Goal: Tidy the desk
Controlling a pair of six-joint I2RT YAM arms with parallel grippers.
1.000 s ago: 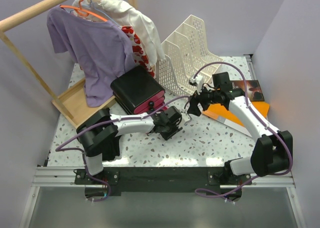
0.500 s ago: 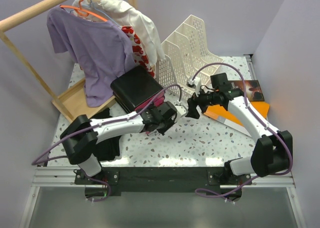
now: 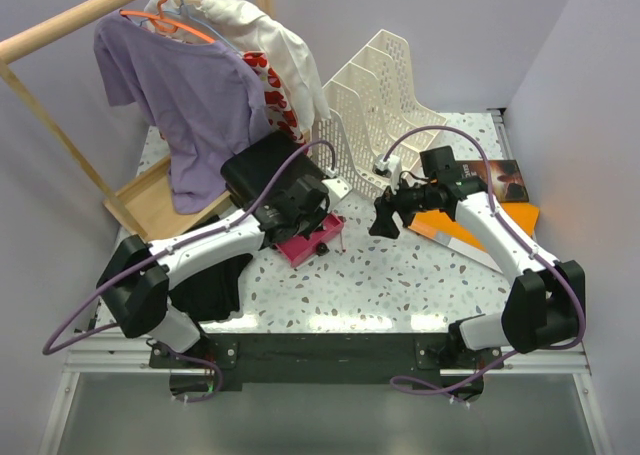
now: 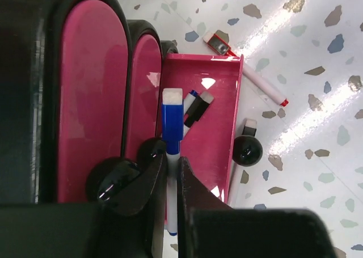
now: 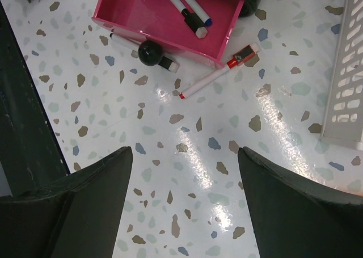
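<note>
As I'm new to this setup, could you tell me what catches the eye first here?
The left jaws grip a blue marker over the open pink drawer of the black organizer. A red marker lies on the desk beside that drawer, and a purple shirt hangs on the wooden rack far left.

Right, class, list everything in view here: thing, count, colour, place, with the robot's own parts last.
desk: one, white speckled, under everything
drawer unit: one, black with pink fronts, centre-left
open drawer: one, pink, pulled out in front
drawer markers: two, black-capped and blue-capped, inside it
red marker: one, on desk by drawer
file rack: one, white, back centre
clothes rail: one, wooden, back left
purple shirt, white garment, red-patterned garment: one each, hanging there
orange folder, dark book: one each, right side
blue marker: one, held above drawer
left gripper: shut on blue marker
right gripper: open, over desk
</note>
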